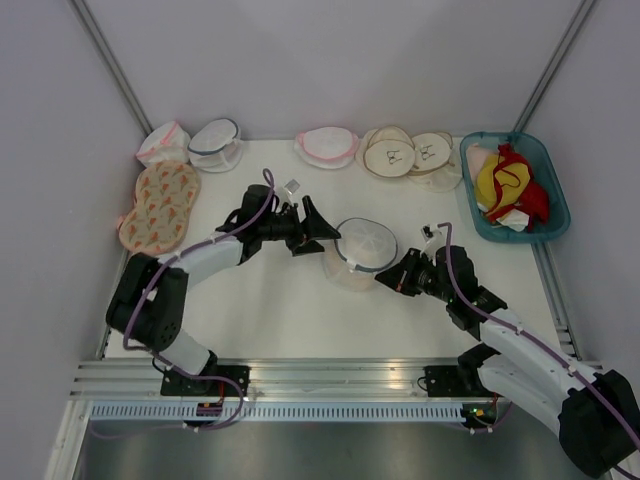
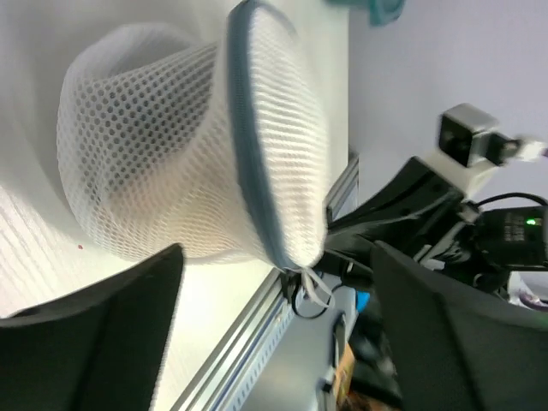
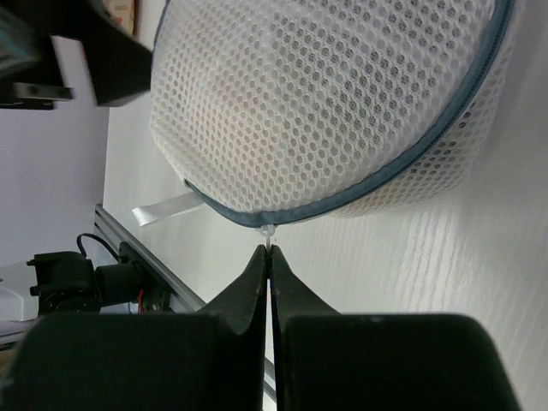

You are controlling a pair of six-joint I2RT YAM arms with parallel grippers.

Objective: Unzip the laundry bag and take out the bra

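The laundry bag (image 1: pixel 362 250), a round white mesh drum with blue-grey zipper trim, sits mid-table. A peach tint of the bra (image 3: pixel 402 193) shows faintly through the mesh; its shape is hidden. My left gripper (image 1: pixel 318 232) is open at the bag's left side. In the left wrist view the bag (image 2: pixel 197 145) fills the space just ahead of that gripper (image 2: pixel 276 257), whose fingers stand wide apart. My right gripper (image 1: pixel 386 276) is at the bag's near right edge. In the right wrist view the gripper (image 3: pixel 269 250) is shut on the small white zipper pull (image 3: pixel 269 233) under the trim of the bag (image 3: pixel 325 103).
Along the back edge lie a pink-trimmed bag (image 1: pixel 163 143), a flatter dark-trimmed mesh bag (image 1: pixel 217 145), another pink-trimmed bag (image 1: pixel 327 146) and beige round bags (image 1: pixel 390 152). A patterned bag (image 1: pixel 160 205) lies far left. A teal basket (image 1: pixel 549 190) holds red and yellow garments. A metal rail (image 1: pixel 330 375) runs along the near edge.
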